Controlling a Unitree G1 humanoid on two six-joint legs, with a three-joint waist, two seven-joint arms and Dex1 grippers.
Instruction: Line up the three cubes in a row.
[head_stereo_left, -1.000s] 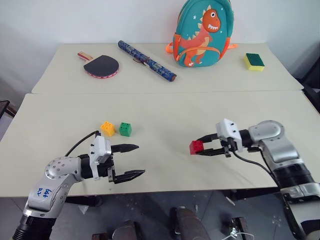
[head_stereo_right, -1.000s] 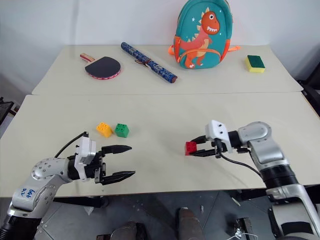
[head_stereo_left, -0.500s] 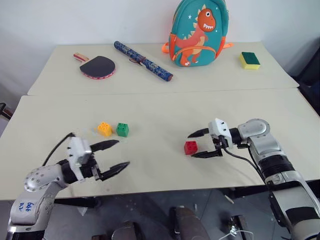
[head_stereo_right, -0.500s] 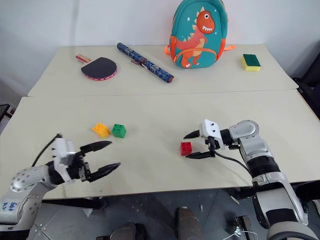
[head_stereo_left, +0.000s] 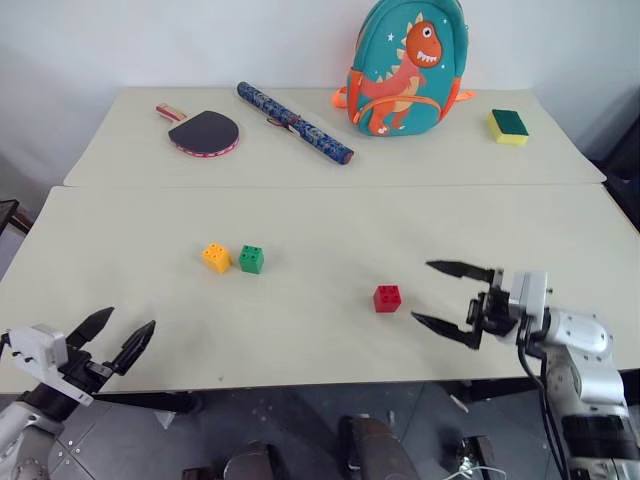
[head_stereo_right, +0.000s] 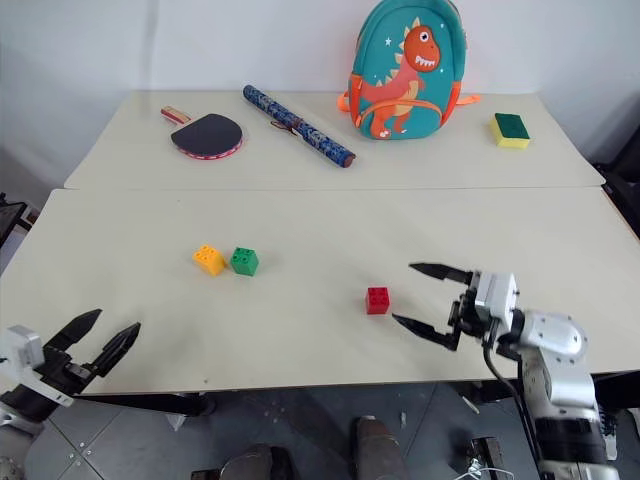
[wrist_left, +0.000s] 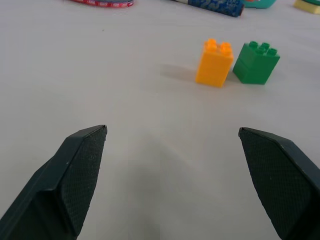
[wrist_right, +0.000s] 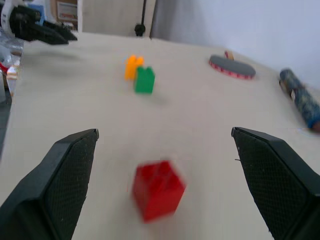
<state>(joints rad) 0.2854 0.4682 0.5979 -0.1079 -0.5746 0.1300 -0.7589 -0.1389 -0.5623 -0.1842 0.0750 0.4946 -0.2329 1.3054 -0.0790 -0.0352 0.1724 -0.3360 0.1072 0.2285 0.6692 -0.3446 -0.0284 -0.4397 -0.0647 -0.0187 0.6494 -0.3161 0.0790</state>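
Right, red cube (head_stereo_left: 387, 298) sits loose, well off at 4 o'clock from the green (head_stereo_left: 251, 259) and yellow-orange (head_stereo_left: 215, 257) pair; both pincers, right (head_stereo_left: 453, 304) and left (head_stereo_left: 112, 340), gape empty. You leave red there and move the left pincer to the pair.

Far table: paddle (head_stereo_left: 203, 132), patterned tube (head_stereo_left: 294, 122), dinosaur backpack (head_stereo_left: 405, 65), green-yellow sponge (head_stereo_left: 508, 125).

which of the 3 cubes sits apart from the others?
The red cube. It sits alone in front of the open right gripper, while the yellow-orange cube and green cube sit side by side further left.
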